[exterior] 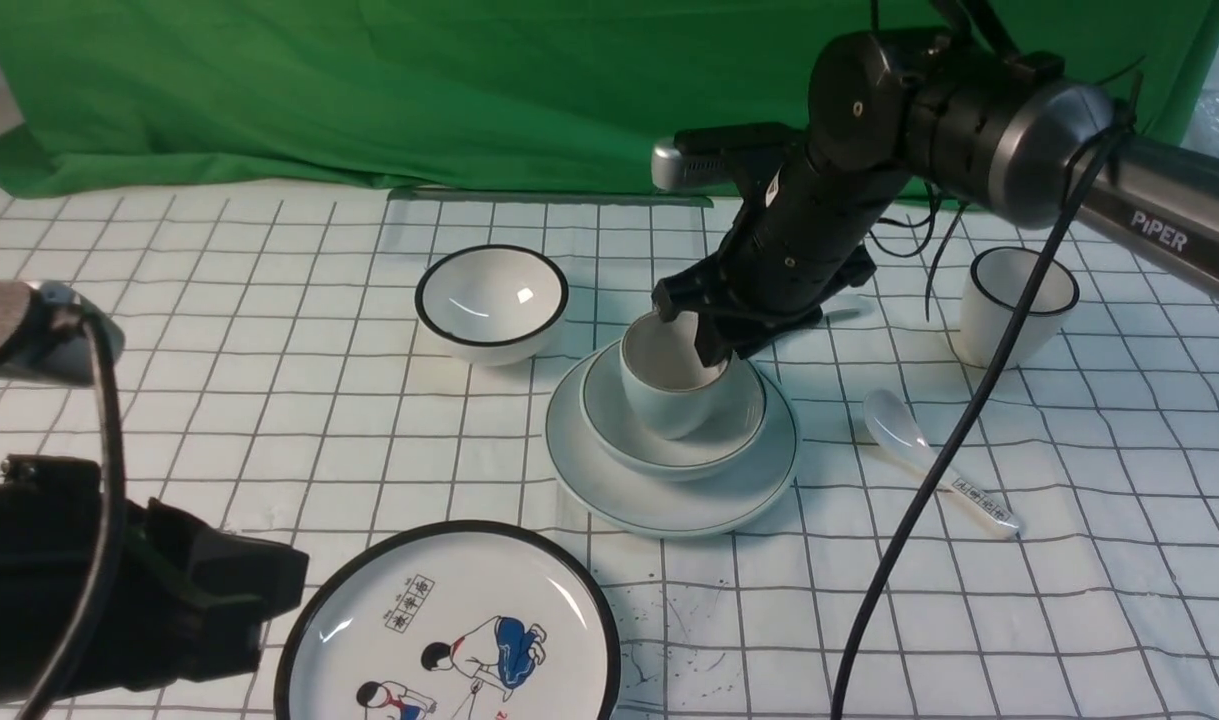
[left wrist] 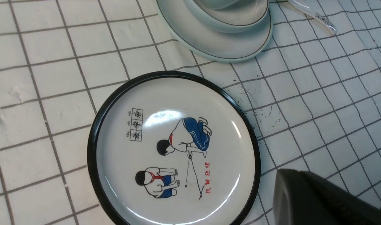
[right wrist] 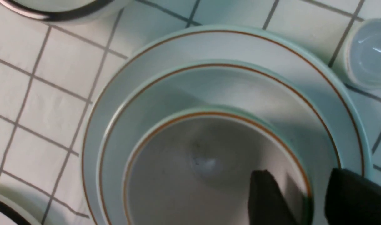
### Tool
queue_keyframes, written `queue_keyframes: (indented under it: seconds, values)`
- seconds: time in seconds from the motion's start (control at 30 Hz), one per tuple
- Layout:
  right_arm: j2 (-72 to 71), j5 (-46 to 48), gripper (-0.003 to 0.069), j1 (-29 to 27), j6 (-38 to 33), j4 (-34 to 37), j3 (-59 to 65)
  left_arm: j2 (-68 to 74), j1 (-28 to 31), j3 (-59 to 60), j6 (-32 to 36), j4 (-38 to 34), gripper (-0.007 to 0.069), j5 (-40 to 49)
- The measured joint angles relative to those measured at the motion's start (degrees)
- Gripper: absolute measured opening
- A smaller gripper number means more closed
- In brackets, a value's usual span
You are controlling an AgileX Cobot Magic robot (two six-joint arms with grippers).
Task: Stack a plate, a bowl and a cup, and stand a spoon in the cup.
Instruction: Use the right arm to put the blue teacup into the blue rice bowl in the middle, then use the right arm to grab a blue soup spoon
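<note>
Right claw [right wrist: 301, 176] stood open astride the cup's [exterior: 659, 400] wall!
Beneath it, the bowl [exterior: 609, 425] sat on the plate [exterior: 669, 515] (neat little tower); the left claw [exterior: 284, 600] was closed.

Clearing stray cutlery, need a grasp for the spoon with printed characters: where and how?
Grip the spoon mid-handle, probably best from straight above with the right pincer, closing across the handle's width. It lies on the cloth, the handle is slim and fairly straight, and both its long sides look free. The scoop is wider and rounded, so likelier to slip.
</note>
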Motion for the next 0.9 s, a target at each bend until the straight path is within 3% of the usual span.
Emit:
queue_keyframes:
  seconds: [0.1,0.27,0.57,0.9]
  values:
    - [-0.3,1.6,0.0367,0.0,0.0,0.0,-1.8,0.0,0.0,0.0,0.0,0.0,0.0001,0.0]
    - [-3.6,3.7,0.0379,-1.1,2.2,-0.7,-7.9,0.0,0.0,0.0,0.0,0.0,0.0001,0.0]
    - [-0.5,-2.7,0.0379,-10.0,9.9,2.0,-13.2,0.0,0.0,0.0,0.0,0.6,0.0001,-0.4]
    - [9.6,-7.8,0.0379,-11.0,5.2,3.3,-13.1,0.0,0.0,0.0,0.0,2.8,0.0001,-1.0]
